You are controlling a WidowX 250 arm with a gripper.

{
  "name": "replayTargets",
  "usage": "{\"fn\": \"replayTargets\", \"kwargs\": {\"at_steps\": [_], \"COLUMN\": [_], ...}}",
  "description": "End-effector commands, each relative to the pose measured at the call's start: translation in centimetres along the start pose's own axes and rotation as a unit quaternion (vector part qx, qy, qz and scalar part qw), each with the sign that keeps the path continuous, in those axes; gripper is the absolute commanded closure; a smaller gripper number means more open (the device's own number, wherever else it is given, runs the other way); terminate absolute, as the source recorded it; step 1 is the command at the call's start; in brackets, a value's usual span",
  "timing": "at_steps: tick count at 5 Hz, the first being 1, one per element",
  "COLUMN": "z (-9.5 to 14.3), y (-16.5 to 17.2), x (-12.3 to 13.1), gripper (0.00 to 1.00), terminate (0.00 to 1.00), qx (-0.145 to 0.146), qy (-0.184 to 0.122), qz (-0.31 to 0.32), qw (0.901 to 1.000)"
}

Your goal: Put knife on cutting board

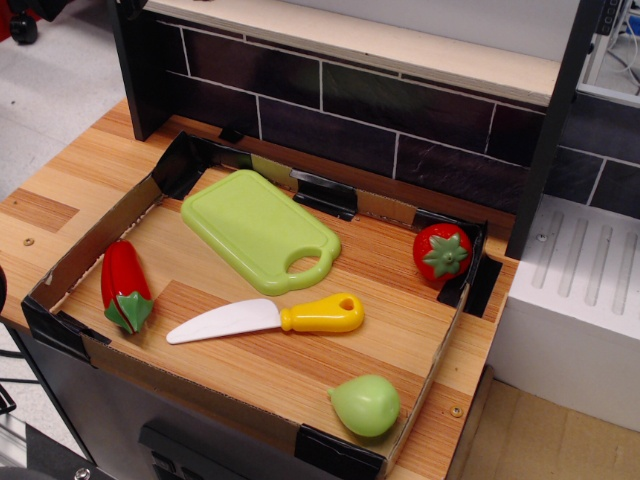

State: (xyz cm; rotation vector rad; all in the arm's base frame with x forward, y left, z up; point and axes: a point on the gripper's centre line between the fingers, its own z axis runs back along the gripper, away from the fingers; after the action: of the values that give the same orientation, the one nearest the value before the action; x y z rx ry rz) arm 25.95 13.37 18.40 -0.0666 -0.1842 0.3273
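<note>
Claw: not in view, state cannot be told | knife [268, 319]: flat on tray floor, just near of cutting board [258, 230], apart from it, white blade left, yellow handle right | step: grasp handle across its width, lift clear, lay flat mid-board, away from handle hole.

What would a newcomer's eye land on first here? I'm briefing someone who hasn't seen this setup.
Probably the light green plastic cutting board, lying bare at the middle back of the cardboard-walled wooden tray. Just in front of it lies the white-bladed toy knife with a yellow handle, apart from the board. No gripper is in view.
</note>
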Motion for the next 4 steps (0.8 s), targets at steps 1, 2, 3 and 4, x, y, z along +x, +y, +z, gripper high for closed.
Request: {"fn": "replayTargets", "kwargs": {"at_steps": [1,2,3,4], "z": [0.0,-1.7,-4.0,-7.9], "y": [0.0,-3.9,-7.5,-12.2], "x": [0.0,-0.2,-1.2,-2.9], "gripper": [0.0,0.0,0.0,0.0], "terminate": [0.0,0.0,0.0,0.0], "qx": [0.0,0.016,0.034,-0.009], "qy": [0.0,0.004,0.005,0.019], "qz": [0.0,-0.13,-0.258,-0.337], "qw": [1.0,0.9914,0.9656,0.9412]}}
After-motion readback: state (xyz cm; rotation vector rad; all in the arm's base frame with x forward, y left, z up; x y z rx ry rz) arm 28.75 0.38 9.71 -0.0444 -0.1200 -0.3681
